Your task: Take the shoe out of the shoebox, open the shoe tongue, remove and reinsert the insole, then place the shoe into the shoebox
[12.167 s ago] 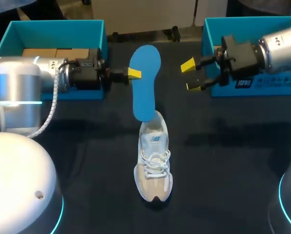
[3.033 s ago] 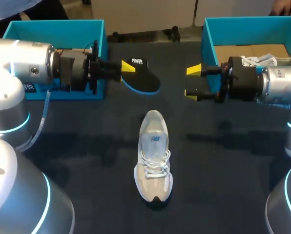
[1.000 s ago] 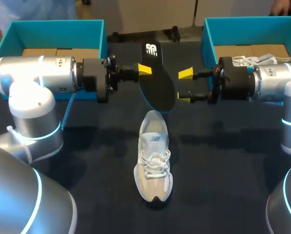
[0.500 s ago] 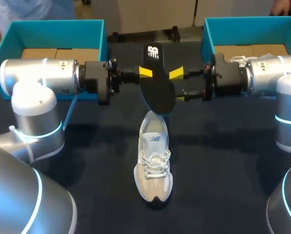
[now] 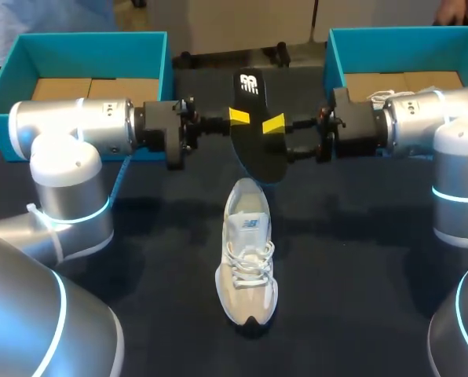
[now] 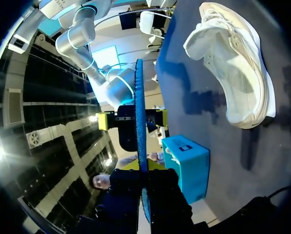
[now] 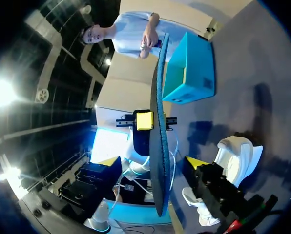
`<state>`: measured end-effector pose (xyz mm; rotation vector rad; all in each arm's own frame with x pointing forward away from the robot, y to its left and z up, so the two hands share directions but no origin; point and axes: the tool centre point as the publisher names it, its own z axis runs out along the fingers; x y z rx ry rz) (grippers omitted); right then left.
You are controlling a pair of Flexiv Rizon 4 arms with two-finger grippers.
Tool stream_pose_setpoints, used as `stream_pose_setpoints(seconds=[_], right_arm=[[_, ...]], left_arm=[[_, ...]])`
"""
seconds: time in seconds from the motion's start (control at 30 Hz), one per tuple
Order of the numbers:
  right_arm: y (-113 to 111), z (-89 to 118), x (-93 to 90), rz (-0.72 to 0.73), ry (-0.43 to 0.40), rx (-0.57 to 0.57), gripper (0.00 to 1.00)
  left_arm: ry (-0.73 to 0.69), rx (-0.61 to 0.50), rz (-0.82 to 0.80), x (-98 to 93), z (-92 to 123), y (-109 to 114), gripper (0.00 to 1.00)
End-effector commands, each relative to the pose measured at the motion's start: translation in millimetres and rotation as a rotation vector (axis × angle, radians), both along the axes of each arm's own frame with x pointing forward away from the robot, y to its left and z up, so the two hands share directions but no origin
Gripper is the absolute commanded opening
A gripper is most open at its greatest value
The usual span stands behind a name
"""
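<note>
The insole [image 5: 257,153], black on top with a blue underside, hangs flat in the air above the heel of the white shoe [image 5: 247,259]. My left gripper [image 5: 239,118] is shut on the insole's edge from the left. From the right, my right gripper [image 5: 275,137] straddles the insole, its fingers apart on both sides. The left wrist view shows the insole [image 6: 139,107] edge-on in my left gripper [image 6: 141,170], with the shoe [image 6: 238,73] on the table beyond. In the right wrist view the insole [image 7: 160,122] is between the fingers of my right gripper [image 7: 153,163], a gap on either side.
A teal shoebox [image 5: 85,43] sits at the back left behind my left arm. A second teal shoebox [image 5: 399,39] at the back right holds another white shoe [image 5: 411,96]. The dark table around the shoe is bare.
My right gripper has moved left until its fingers stand around the insole, and they have narrowed a little. My left gripper keeps its hold and has shifted slightly right.
</note>
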<state>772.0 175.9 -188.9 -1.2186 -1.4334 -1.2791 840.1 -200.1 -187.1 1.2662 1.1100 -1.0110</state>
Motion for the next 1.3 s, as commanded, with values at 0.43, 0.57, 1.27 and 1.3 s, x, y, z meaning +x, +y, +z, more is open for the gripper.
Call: stream_pose_setpoints(seconds=[0.43, 0.57, 1.27, 1.3], right_arm=[[9, -9, 10.2, 0.013, 0.018, 0.010, 0.46], [8, -10, 10.8, 0.008, 0.017, 0.010, 0.43], [7, -15, 15.4, 0.002, 0.009, 0.028, 0.44], [7, -15, 15.4, 0.003, 0.009, 0.028, 0.42]], left_arm=[[-0.028, -0.004, -0.043, 1.3, -3, -4, 0.00], [-0.036, -0.005, -0.051, 0.5, -2, -3, 0.00], [-0.036, -0.001, -0.057, -0.1, -5, -1, 0.00], [-0.034, -0.001, -0.057, -0.1, -5, -1, 0.00]])
